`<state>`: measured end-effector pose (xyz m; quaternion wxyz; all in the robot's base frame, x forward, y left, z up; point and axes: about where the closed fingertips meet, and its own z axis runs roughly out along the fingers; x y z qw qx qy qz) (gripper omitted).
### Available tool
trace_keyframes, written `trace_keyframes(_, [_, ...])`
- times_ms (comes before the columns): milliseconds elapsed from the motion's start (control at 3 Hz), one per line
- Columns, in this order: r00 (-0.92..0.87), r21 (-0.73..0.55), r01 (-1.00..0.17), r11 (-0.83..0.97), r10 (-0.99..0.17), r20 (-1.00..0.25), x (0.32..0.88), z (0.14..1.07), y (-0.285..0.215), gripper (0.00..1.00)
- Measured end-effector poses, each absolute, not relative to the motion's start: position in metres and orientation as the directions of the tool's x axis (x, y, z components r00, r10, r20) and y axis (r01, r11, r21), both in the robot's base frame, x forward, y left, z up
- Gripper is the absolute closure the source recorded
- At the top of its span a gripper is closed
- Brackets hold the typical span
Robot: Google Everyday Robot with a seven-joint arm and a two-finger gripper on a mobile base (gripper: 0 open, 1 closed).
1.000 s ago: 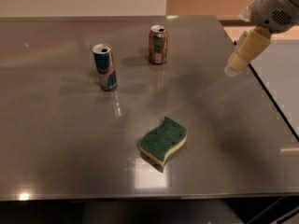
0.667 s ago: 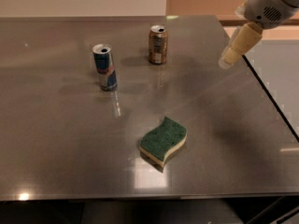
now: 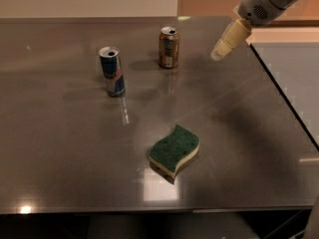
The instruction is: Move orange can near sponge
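The orange can (image 3: 169, 47) stands upright at the back middle of the steel table, silver top up. The sponge (image 3: 174, 151), green top on a yellow base, lies flat nearer the front, well apart from the can. My gripper (image 3: 220, 53) comes in from the upper right and hangs in the air to the right of the orange can, about a can's height away from it, holding nothing.
A taller blue and silver can (image 3: 112, 71) stands upright left of the orange can. The table (image 3: 60, 148) has its right edge (image 3: 286, 101) running diagonally under my arm and its front edge along the bottom.
My gripper has moved left and a little up the frame, from the table's right edge toward the orange can. The cans and sponge have not moved.
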<state>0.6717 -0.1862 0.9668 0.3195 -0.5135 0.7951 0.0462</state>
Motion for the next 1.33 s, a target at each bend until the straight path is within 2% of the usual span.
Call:
trace_keyframes(667, [-0.304,-0.208,-0.822,0.529,-0.718,-0.626,0.732,0.945,-0.148,0.0])
trace_keyframes(1333, [-0.298,-0.15,-0.832,0.534,-0.658,-0.691,0.764,0.928,-0.104,0.0])
